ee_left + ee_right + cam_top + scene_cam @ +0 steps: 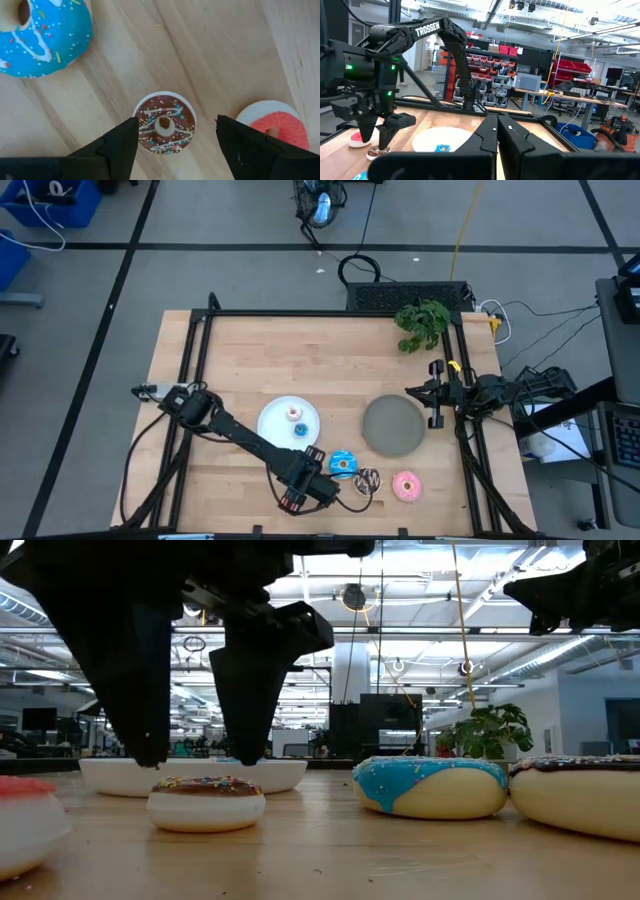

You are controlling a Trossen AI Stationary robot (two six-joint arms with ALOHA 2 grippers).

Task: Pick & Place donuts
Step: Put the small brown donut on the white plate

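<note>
A small brown donut (165, 122) with sprinkles lies flat on the wooden table near its front edge. My left gripper (176, 120) points straight down over it, open. In the low view its fingertips (150, 745) hang just above the donut (206, 802), one on each side, touching nothing. A small red donut (277, 125) lies close beside it. My right gripper (497, 131) is shut and parked at the table's right edge (438, 393), holding nothing.
A large blue donut (343, 464), a chocolate one (367, 480) and a pink one (407, 486) lie in a row near the front edge. The white plate (275, 423) holds two small donuts. A grey plate (394, 425) and a green plant (422, 323) lie farther right.
</note>
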